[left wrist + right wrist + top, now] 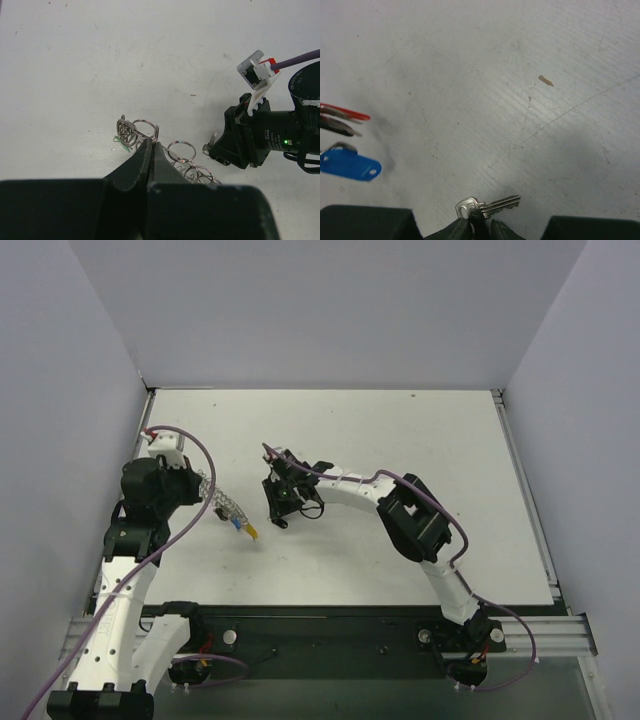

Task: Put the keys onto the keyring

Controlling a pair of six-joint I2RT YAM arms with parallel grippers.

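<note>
Left of table (400, 440) centre, left end effector (151, 143) clamped on keyring (127, 133), right end effector (481, 226) narrow around silver key (492, 203), blue tag (350, 167) beside.

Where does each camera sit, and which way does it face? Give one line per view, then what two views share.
Top external: above and behind the bases, looking down on the table; left arm and right arm show.
Left wrist: on the left arm, facing past the left gripper, shut on the keyring, toward the right gripper.
Right wrist: low over the table, facing down past its fingertips at the silver key.
Shared: both wrist views show the silver key.
</note>
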